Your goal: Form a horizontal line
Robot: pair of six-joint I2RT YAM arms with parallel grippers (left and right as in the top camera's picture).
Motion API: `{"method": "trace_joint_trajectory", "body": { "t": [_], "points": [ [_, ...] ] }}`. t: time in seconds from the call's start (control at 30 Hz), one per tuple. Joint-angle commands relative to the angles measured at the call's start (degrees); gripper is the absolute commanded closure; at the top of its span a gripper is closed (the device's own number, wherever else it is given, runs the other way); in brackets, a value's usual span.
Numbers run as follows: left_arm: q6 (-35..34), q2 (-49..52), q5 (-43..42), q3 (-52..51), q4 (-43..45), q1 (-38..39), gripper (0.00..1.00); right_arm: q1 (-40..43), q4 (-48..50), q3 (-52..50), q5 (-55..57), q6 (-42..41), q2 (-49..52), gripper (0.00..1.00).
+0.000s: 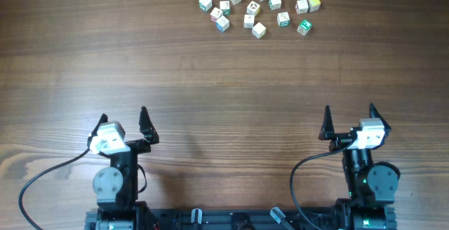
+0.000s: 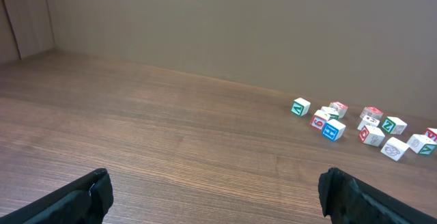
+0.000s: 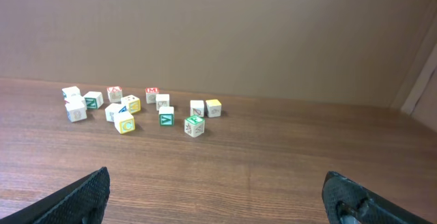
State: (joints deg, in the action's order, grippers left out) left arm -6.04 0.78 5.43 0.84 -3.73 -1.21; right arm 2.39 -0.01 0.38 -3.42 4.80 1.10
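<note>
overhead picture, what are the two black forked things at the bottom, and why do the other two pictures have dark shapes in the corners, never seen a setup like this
These are two robot arms at a wooden table. The overhead picture looks straight down. The left gripper and right gripper are the two-pronged claws near its bottom edge. The other two pictures come from a small camera on each wrist, so the dark shapes in their lower corners are that arm's own fingers. Both claws stand open and hold nothing. On the far side lies a loose cluster of small letter cubes, not lined up in a row.
</note>
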Motion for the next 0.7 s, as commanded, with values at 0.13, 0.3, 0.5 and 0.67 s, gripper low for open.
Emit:
{"method": "trace_joint_trajectory", "body": {
  "t": [0.13, 0.3, 0.5, 0.67],
  "points": [
    [-2.36, -0.39, -8.66, -0.5, 9.73, 0.22, 0.0, -0.28, 0.13, -0.09, -0.52, -0.33, -0.57, 0.0],
    [-2.38, -0.39, -12.44, -0.5, 21.27, 0.22, 0.0, -0.28, 0.11, -0.09, -0.52, -0.33, -0.57, 0.0],
    [-6.88, -0.39, -13.57, 1.6, 25.83, 0.22, 0.0, -0.31, 0.13, -0.09, -0.52, -0.33, -0.57, 0.0],
    [-6.82, -0.28, -13.51, 5.44, 25.83, 0.2, 0.0, -0.28, 0.11, -0.09, -0.52, -0.33, -0.57, 0.0]
  ]
}}
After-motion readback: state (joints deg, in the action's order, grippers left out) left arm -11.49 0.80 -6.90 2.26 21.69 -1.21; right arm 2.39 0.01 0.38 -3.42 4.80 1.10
